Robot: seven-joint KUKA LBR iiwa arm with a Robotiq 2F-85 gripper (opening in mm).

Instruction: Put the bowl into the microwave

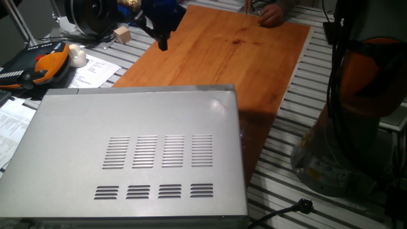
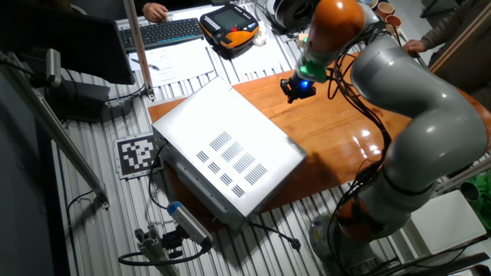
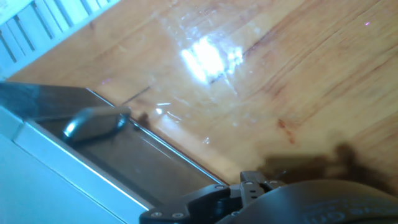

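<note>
The microwave (image 1: 133,152) is a large silver box with vent slots on its flat top, standing at the near end of a wooden board (image 1: 235,51); it also shows in the other fixed view (image 2: 222,153). No door stands out from it. My gripper (image 1: 163,35) hangs above the board's far left corner, just beyond the microwave's back edge, dark with a blue light (image 2: 298,88). Its fingers are shut on nothing. In the hand view the microwave's edge (image 3: 74,143) lies lower left. I cannot pick out the bowl in any view.
A white rounded lump (image 1: 77,56), a small wooden block (image 1: 123,34) and an orange teach pendant (image 1: 44,63) lie left of the board. Two small tan round cups (image 2: 382,10) sit at the far edge. A person's hand (image 1: 273,16) rests on the board's far end.
</note>
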